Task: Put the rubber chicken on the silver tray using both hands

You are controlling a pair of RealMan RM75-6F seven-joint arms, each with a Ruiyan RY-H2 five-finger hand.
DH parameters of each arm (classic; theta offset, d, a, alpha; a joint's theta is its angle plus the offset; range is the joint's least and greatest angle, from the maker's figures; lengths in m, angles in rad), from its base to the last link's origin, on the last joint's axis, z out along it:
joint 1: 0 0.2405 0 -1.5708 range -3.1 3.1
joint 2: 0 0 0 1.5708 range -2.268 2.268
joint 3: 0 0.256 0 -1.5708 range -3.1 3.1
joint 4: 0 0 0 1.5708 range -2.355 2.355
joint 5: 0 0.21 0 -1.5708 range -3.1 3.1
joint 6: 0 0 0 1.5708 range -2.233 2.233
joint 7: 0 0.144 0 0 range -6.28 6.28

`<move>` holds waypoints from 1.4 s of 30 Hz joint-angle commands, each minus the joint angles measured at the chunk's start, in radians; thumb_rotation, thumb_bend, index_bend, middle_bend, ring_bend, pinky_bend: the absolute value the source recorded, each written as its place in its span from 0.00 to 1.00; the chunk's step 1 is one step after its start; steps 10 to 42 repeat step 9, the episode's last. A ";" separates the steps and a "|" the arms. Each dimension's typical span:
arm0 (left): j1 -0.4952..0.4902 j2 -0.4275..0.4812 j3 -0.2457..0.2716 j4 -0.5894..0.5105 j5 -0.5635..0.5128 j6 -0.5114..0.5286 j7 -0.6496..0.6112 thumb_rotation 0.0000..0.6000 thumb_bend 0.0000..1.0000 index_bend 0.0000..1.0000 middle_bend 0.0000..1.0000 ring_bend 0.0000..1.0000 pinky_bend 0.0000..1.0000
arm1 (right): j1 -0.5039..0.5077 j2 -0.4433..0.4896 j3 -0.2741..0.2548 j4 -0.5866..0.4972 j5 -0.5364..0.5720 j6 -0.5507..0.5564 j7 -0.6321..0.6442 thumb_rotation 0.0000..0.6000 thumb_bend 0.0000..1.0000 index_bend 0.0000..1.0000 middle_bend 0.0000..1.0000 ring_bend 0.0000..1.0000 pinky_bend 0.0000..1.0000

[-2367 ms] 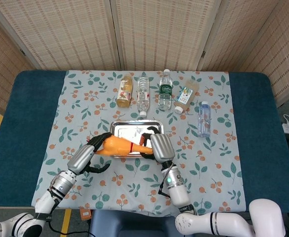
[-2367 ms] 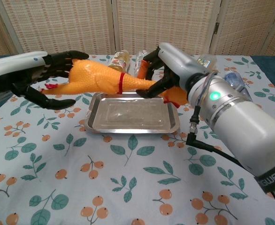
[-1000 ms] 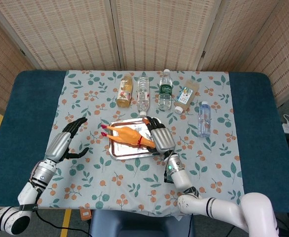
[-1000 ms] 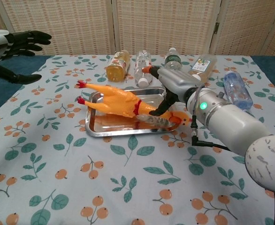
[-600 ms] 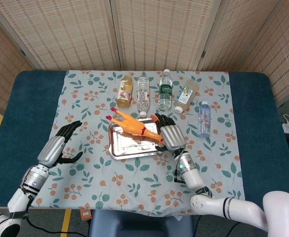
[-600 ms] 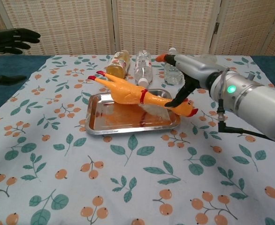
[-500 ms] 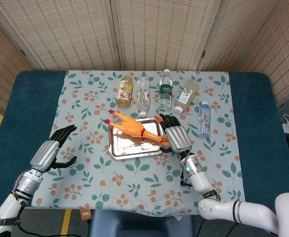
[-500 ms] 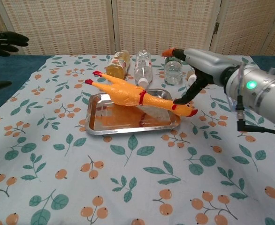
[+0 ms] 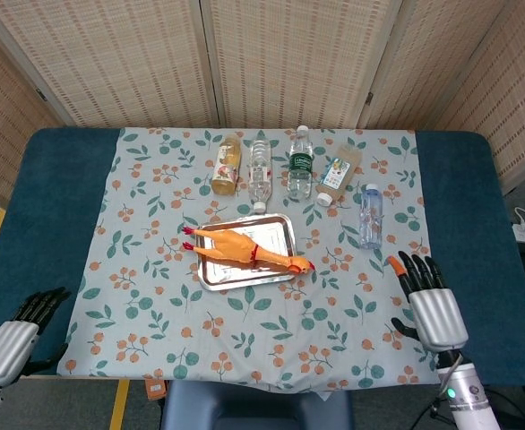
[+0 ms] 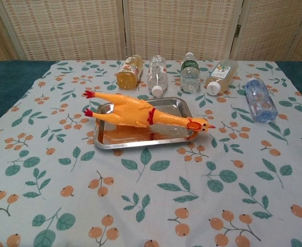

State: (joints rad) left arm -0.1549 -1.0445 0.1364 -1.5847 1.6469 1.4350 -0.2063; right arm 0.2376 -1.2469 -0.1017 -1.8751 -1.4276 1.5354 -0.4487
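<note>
The orange rubber chicken [image 9: 240, 245] [image 10: 135, 113] lies across the silver tray [image 9: 271, 231] [image 10: 170, 105], red feet over the tray's left rim and head past its right front corner. Neither hand touches it. My left hand [image 9: 13, 336] sits at the bottom left of the head view, off the tablecloth, fingers apart and holding nothing. My right hand [image 9: 428, 305] hovers at the lower right of the head view, fingers spread and holding nothing. The chest view shows neither hand.
Behind the tray lies a row of drinks: a juice bottle [image 9: 228, 165], a clear bottle [image 9: 260, 172], a green-label bottle [image 9: 300, 164] and a tea bottle [image 9: 338, 175]. A water bottle [image 9: 371, 216] lies to the right. The floral cloth [image 9: 173, 305] covers the blue table.
Both hands let go of the chicken and drew back toward the near table edge, left and right. The chicken, lifted at one end a moment ago, now lies flat on the tray.
</note>
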 commanded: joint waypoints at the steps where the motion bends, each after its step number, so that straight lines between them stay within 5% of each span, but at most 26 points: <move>1: 0.074 -0.052 -0.023 0.053 -0.012 0.096 0.134 1.00 0.38 0.00 0.00 0.00 0.02 | -0.084 0.036 -0.054 0.047 -0.051 0.065 0.077 1.00 0.10 0.00 0.00 0.00 0.00; 9: 0.087 -0.104 -0.074 0.139 0.038 0.216 0.028 1.00 0.37 0.00 0.00 0.00 0.02 | -0.111 0.091 -0.029 0.058 -0.075 0.065 0.142 1.00 0.10 0.00 0.00 0.00 0.00; 42: 0.087 -0.104 -0.074 0.139 0.038 0.216 0.028 1.00 0.37 0.00 0.00 0.00 0.02 | -0.111 0.091 -0.029 0.058 -0.075 0.065 0.142 1.00 0.10 0.00 0.00 0.00 0.00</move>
